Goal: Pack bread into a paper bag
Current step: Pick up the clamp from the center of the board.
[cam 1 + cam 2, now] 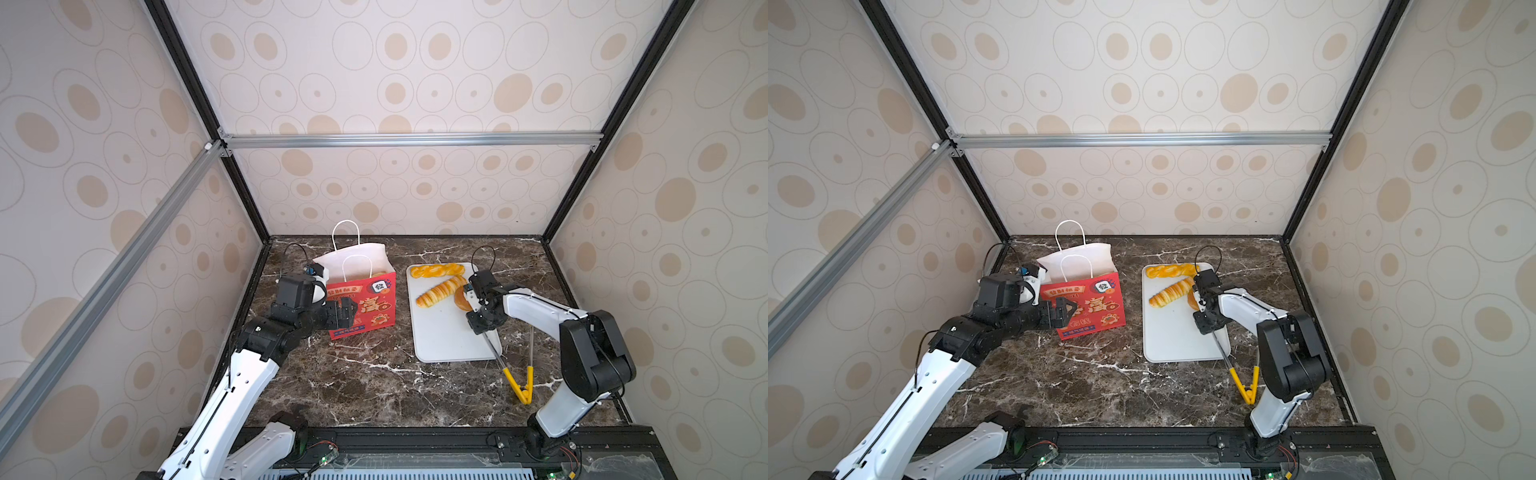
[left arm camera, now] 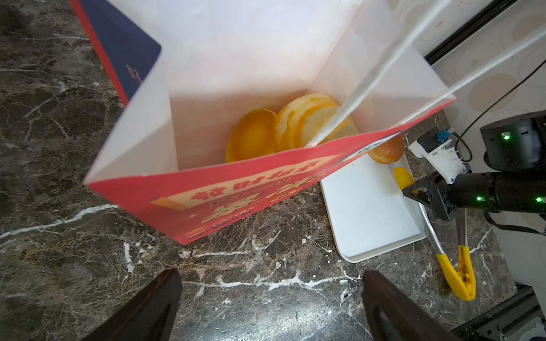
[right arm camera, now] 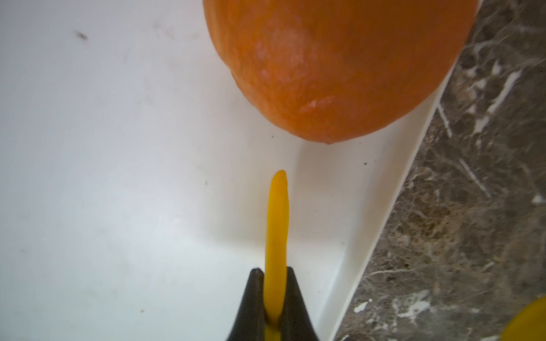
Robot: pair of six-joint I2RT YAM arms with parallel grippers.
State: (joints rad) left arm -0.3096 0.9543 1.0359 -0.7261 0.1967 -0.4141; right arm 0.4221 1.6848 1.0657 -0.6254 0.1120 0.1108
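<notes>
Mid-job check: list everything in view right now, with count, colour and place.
paper bag: one, red with a white inside, upright on the table left of the tray.
bread in the bag: at least two pieces, golden, at the bottom; more may be hidden.
twisted sticks: two, golden-yellow, at the tray's far end.
round bun: one, brown, by the tray's right edge.
tray: one, white, right of the bag.
tongs: one, metal with yellow ends, hinge end right of the tray.
table: one, dark marble.
left hand: open, near the bag's front, apart from it.
right hand: shut on a yellow tongs tip, over the tray.
</notes>
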